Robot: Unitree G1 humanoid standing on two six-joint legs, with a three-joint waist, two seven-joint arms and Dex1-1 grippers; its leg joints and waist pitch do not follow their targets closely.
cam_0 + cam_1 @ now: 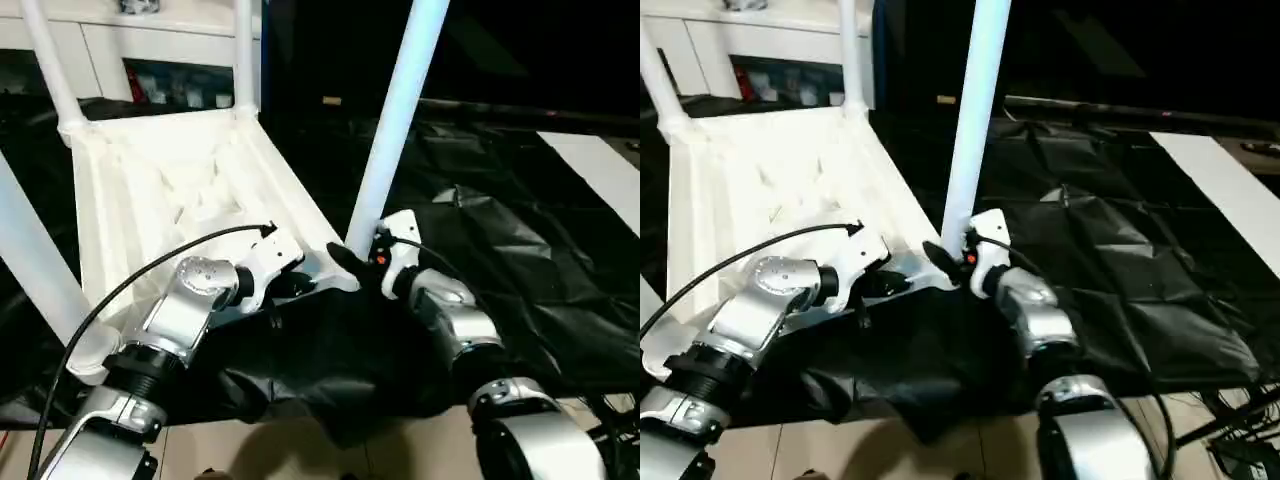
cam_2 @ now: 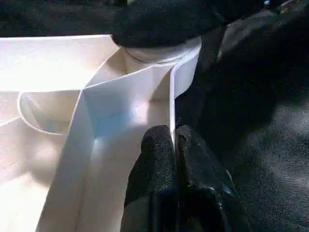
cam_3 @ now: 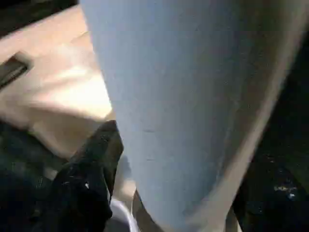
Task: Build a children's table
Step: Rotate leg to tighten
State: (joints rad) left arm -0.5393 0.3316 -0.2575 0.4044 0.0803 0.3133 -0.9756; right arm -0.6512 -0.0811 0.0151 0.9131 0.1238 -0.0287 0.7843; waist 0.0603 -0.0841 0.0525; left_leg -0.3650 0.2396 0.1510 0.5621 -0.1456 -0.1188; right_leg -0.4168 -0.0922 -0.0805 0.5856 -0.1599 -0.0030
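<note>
White plastic dominated the scene: the children's table top (image 1: 190, 190) lay upside down, ribbed underside facing up, on a black sheet (image 1: 520, 250) spread over a work table. Legs stood up from its corner sockets: one at the far left corner (image 1: 45, 60), one at the far right corner (image 1: 243, 55), one at the near left (image 1: 30, 260), and a long tapered one at the near right corner (image 1: 395, 120), leaning slightly to the right as it rose.

Over on the left, the left end effector (image 2: 175, 145) was clenched on the thin outer rim wall of the top (image 2: 172, 104), one black finger on each side of that wall, just beside the near right corner socket (image 2: 159, 50). Its silver forearm (image 1: 185, 305) reached in across the near edge of the top, a black cable (image 1: 130, 280) arching over it.

On the right, the right end effector (image 1: 358, 262) sat at the base of the near right leg, where the leg entered its socket. One black finger (image 3: 91, 169) lay against the side of the leg; whether the fingers actually clamped it, I could not tell. A small orange light (image 1: 381, 259) glowed on that wrist.

Behind the top stood a white cabinet (image 1: 120, 40), and a pale strip of bare work table showed at the far right.
</note>
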